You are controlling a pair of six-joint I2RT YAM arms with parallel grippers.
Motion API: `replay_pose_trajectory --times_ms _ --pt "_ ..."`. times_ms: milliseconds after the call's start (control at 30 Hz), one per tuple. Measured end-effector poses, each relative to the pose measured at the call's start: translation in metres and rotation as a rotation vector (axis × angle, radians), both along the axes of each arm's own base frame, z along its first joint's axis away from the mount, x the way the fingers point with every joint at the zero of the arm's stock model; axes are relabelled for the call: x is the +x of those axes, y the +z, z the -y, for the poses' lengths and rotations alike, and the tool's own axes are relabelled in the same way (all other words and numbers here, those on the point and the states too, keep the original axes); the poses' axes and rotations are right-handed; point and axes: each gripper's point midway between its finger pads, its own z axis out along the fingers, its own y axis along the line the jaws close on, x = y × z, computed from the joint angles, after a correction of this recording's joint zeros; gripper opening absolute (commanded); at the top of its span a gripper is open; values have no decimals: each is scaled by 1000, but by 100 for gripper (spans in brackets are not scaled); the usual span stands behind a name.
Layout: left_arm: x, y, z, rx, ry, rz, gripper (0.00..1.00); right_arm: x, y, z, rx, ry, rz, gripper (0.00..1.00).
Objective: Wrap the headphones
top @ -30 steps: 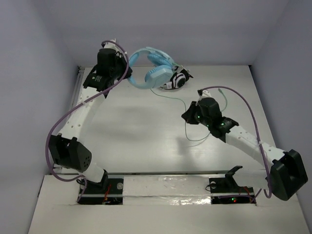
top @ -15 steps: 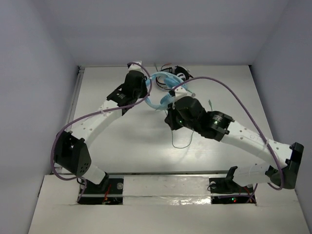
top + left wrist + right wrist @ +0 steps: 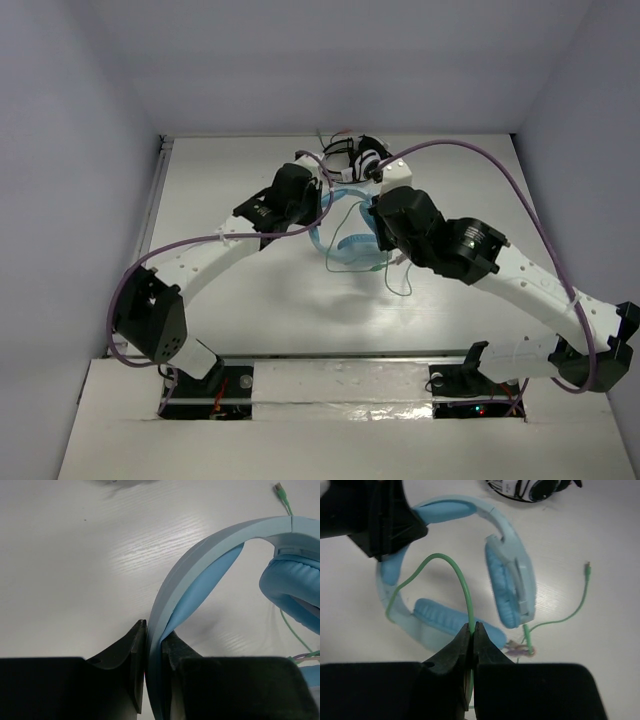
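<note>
Above the table (image 3: 230, 300), in the top external view, the headphones (image 3: 338, 243) lie at mid-surface between the two wrists; both arms overlap them, so only the upper and lower arcs of headband, one earcup and part of the other show; the left gripper (image 3: 318, 197) and the right gripper (image 3: 374, 222) are masked by their own housings, and their jaws cannot be read from this angle; a thin green cable (image 3: 402, 283) trails toward the near edge; the black-and-white headphones (image 3: 362, 158) sit just behind, near the far wall, too small to make out in detail.

At the left wrist, the fingers are clenched on the headband, one on each face; the band's lower end runs out of frame between them; one earcup is cut off at the right edge; the plug (image 3: 282, 497) lies on the table at top right.

At the right wrist, the fingers are pinched on the cable, which arches up and left over the headphones; the cable below the pinch is hidden; the left gripper blocks the upper-left headband; the black-and-white headphones are cropped by the top edge.
</note>
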Motion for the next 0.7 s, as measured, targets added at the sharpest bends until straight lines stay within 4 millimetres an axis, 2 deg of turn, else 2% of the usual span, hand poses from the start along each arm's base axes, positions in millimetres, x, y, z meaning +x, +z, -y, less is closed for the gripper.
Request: replay_pose_trajectory --times_ms 167,333,533,667,700 --pt "-17 1 -1 34 -95 -20 0 13 2 25 -62 -85 37 0" --pt "-29 -1 -1 74 -185 -39 0 19 15 43 -87 -128 87 0" --pt "-45 -5 4 92 -303 -64 0 33 23 55 -96 -166 121 0" --pt "-54 4 11 47 -364 -58 0 39 23 54 -69 -176 138 0" --pt "-57 8 14 33 -379 -53 0 39 18 57 -75 -179 132 0"
